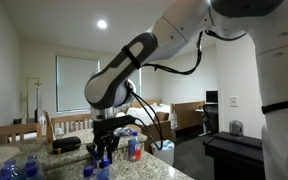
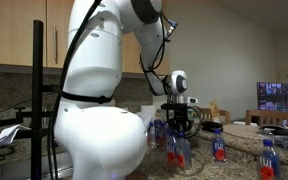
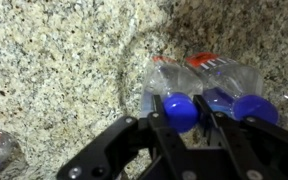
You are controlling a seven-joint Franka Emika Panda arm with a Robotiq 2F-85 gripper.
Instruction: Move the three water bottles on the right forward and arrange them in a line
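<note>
counter [image 3: 64, 70]: speckled granite-like stone, grainy look, faint sheen. water bottle [image 3: 169, 78]: thin clear plastic, glossy, crinkled; cap [image 3: 181, 106] smooth blue plastic. gripper [image 3: 181, 114]: black, matt, hard-looking. robot arm [image 2: 94, 110] shell: white, smooth, glossy. cabinets [image 2: 14, 30]: brown wood, satin.

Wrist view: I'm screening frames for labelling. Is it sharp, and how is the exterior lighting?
Wrist view: the blue-capped clear plastic bottle between the black gripper fingers looks soft, the speckled granite counter sharper. In an exterior view the round ceiling light glares and the room is dim.
</note>
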